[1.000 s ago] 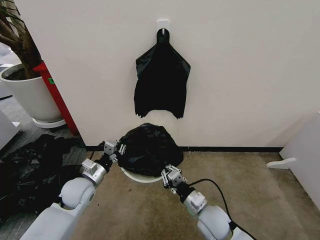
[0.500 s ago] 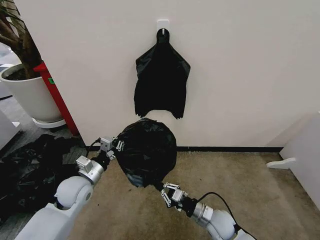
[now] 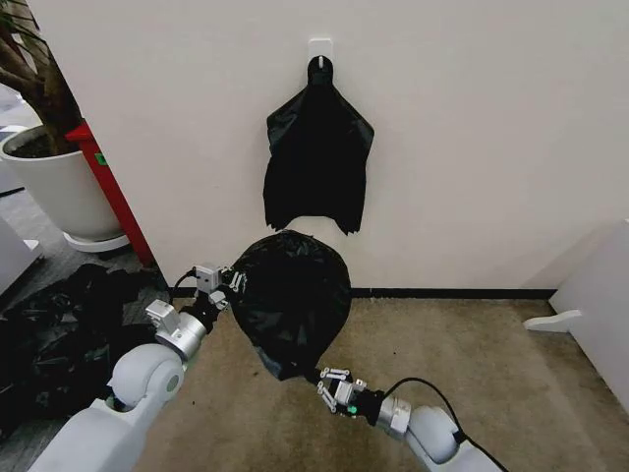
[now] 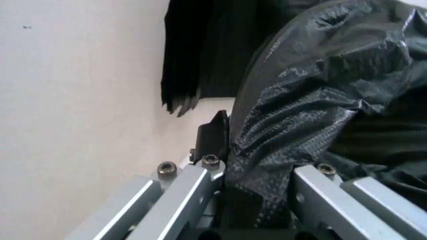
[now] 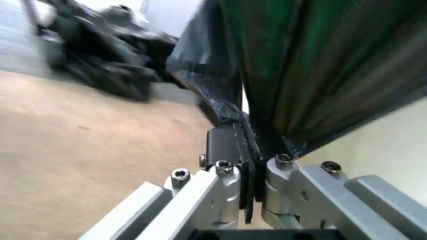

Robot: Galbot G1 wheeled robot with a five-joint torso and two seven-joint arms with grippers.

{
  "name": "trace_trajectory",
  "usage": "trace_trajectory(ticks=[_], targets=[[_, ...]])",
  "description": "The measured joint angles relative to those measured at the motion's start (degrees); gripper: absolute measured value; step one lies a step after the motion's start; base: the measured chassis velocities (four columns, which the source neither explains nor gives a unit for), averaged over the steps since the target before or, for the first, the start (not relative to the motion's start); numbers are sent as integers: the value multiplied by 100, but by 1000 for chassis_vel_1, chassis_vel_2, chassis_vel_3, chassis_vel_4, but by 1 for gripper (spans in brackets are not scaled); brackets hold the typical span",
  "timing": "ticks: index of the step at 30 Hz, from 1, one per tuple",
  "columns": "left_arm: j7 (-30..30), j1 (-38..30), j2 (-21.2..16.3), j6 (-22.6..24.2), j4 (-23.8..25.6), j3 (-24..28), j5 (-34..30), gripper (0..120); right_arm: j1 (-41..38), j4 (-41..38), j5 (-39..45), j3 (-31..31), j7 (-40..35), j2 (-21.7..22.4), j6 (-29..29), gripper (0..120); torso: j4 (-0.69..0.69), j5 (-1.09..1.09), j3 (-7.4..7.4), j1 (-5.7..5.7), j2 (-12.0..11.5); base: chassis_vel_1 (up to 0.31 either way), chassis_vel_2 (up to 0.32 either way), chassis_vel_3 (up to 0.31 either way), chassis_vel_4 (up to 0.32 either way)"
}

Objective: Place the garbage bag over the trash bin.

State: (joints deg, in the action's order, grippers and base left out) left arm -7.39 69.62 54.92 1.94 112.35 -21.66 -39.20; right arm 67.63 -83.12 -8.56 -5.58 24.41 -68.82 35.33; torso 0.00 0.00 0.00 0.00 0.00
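Observation:
The garbage bag (image 3: 293,300) is a glossy, wrinkled black bag, puffed into a rounded shape in front of the wall's base. My left gripper (image 3: 224,282) is shut on its left edge; in the left wrist view the plastic (image 4: 320,100) runs down between the fingers (image 4: 193,185). My right gripper (image 3: 329,379) is shut on the bag's lower edge, nearer to me. In the right wrist view a thin fold of the bag (image 5: 213,85) is pinched at the right gripper (image 5: 250,160). The trash bin is hidden.
A bundle of black bags (image 3: 316,162) hangs from a wall hook above the garbage bag. A heap of black plastic (image 3: 59,334) sprawls on the floor at left. Behind it stand a large white plant pot (image 3: 59,187) and a red panel (image 3: 113,192). White furniture (image 3: 600,295) stands at right.
The bag has been pulled down over the bin's near rim. The white rim seen under it before is now covered. My right gripper has drawn the lower edge down.

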Motion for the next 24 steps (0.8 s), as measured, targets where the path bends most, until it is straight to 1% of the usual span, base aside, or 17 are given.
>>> trace_trajectory(ticks=[3, 4, 6, 7, 9, 10, 12, 13, 14, 15, 16, 17, 18, 20, 21, 22, 24], targets=[[-26, 7, 11, 45, 44, 5, -26, 3, -147, 219, -187, -2, -651, -47, -34, 0, 1, 0, 0, 0, 0, 0, 0, 0, 0], [-26, 7, 11, 45, 44, 5, -26, 3, -147, 219, -187, -2, -651, -47, -34, 0, 1, 0, 0, 0, 0, 0, 0, 0, 0], [-30, 4, 38, 48, 48, 20, -28, 3, -179, 284, -317, 23, -1086, -63, -106, 0, 1, 1, 0, 0, 0, 0, 0, 0, 0], [-32, -6, 58, 48, 48, 32, -27, 3, -173, 296, -410, 76, -1463, -61, -184, 0, 1, -1, 0, 0, 0, 0, 0, 0, 0], [-33, -26, 83, 36, 24, 46, -13, 3, -118, 283, -434, 189, -2002, -23, -327, 0, 0, 2, 0, 0, 0, 0, 0, 0, 0], [-33, -26, 83, 36, 24, 46, -13, 3, -118, 283, -434, 189, -2002, -23, -327, 0, 0, 2, 0, 0, 0, 0, 0, 0, 0], [-20, -45, 103, -24, -42, 51, 13, 3, -45, 275, -252, 249, -2148, 58, -355, 4, 1, 2, 0, 0, 0, 0, 0, 0, 0], [0, -51, 114, -43, -79, 56, 29, 3, -13, 277, -105, 254, -2067, 118, -258, 10, -2, 0, 0, 0, 0, 0, 0, 0, 0], [16, -58, 119, -52, -97, 57, 41, 3, 3, 280, -10, 253, -1942, 155, -164, 11, -1, -2, 0, 0, 0, 0, 0, 0, 0], [55, -79, 131, -92, -151, 56, 86, 3, 50, 298, 225, 228, -1473, 245, 104, 18, -1, 0, 0, 0, 0, 0, 0, 0, 0], [72, -84, 134, -105, -181, 56, 105, 3, 79, 304, 389, 190, -1127, 299, 272, 21, 0, 6, 0, 0, 0, 0, 0, 0, 0], [90, -89, 140, -113, -217, 58, 126, 3, 112, 302, 606, 125, -669, 364, 463, 26, 0, 3, 0, 0, 0, 0, 0, 0, 0], [90, -89, 140, -113, -217, 58, 126, 3, 112, 302, 606, 125, -669, 364, 463, 26, 0, 3, 0, 0, 0, 0, 0, 0, 0], [116, -95, 154, -123, -267, 62, 165, 3, 192, 254, 939, 15, -12, 463, 686, 32, 1, -2, 0, 0, 0, 0, 0, 0, 0], [137, -100, 171, -137, -312, 65, 215, 3, 278, 123, 1273, -99, 566, 526, 819, 37, -1, 1, 0, 0, 0, 0, 0, 0, 0], [154, -100, 188, -159, -348, 71, 281, 3, 351, -59, 1614, -225, 1069, 564, 883, 42, -1, 2, 0, 0, 0, 0, 0, 0, 0], [178, -98, 211, -222, -409, 91, 421, 3, 452, -389, 2124, -410, 1677, 596, 869, 51, -1, 0, 0, 0, 0, 0, 0, 0, 0]])
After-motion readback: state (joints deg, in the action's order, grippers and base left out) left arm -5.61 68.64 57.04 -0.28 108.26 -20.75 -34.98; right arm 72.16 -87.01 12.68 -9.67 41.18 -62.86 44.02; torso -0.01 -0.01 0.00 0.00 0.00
